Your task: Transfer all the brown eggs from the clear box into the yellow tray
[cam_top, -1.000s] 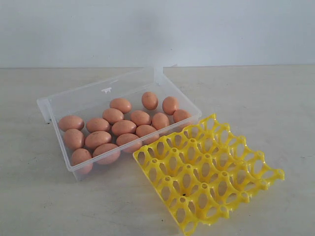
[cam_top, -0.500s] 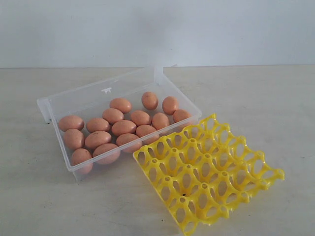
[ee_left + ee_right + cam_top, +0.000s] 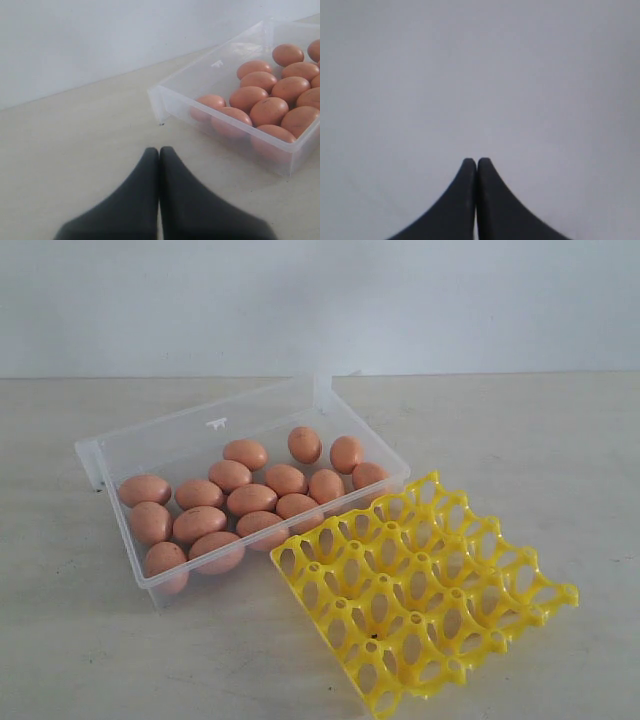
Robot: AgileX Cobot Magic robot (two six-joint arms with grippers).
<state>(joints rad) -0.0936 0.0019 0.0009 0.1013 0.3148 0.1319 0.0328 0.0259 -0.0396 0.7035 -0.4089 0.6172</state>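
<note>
Several brown eggs [image 3: 251, 499] lie loose in the clear box [image 3: 118, 445] left of centre in the exterior view. The yellow tray [image 3: 420, 595] sits to its right and nearer, tilted, with all its cups bare. Neither gripper shows in the exterior view. In the left wrist view my left gripper [image 3: 159, 149] is shut with nothing in it, above the tabletop and a short way from the clear box [image 3: 167, 97] and its eggs [image 3: 269, 111]. My right gripper [image 3: 476, 161] is shut and holds nothing, in front of a plain grey-white surface.
A pale beige tabletop [image 3: 560, 460] carries both containers. A plain white wall [image 3: 320, 300] stands behind it. The box's clear wall [image 3: 200, 425] rises along its far side.
</note>
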